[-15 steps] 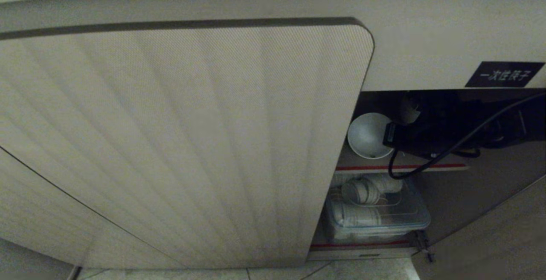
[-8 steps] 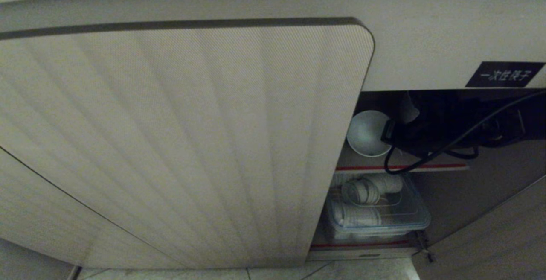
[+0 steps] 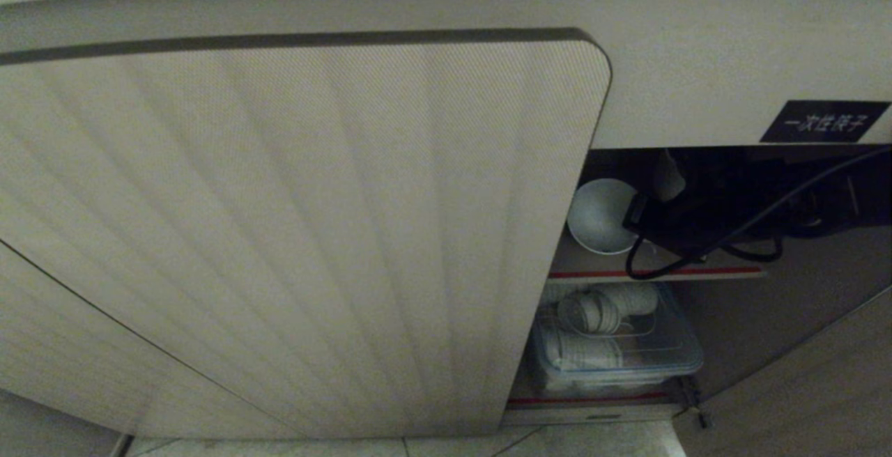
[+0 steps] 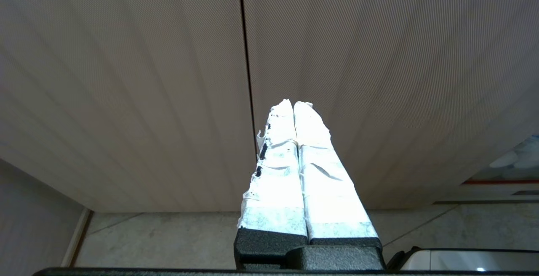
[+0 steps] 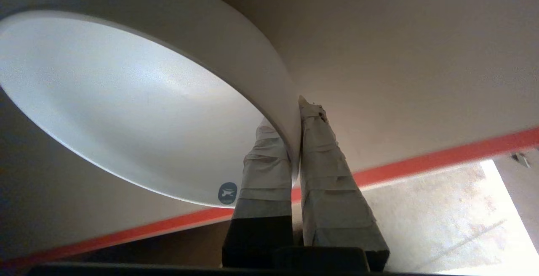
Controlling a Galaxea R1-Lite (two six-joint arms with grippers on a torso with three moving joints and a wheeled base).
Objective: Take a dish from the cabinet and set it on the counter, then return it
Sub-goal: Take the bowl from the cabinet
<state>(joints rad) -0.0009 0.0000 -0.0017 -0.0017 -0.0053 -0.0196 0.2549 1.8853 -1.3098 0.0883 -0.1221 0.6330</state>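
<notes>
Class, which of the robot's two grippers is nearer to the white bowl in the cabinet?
Right. The right gripper is shut on the rim of the white bowl, on the cabinet's upper shelf. The left gripper is shut, empty, facing the closed ribbed doors, away from the bowl.

We see a clear plastic container [image 3: 620,352] w/ a blue-edged lid on the lower shelf, holding stacks of white cups [image 3: 585,314] lying on their sides. Below it, pale tiled floor [image 3: 592,442] w/ thin grout lines. In the left wrist view, a glossy white object [image 4: 471,260] sits on that floor; can't tell what.
</notes>
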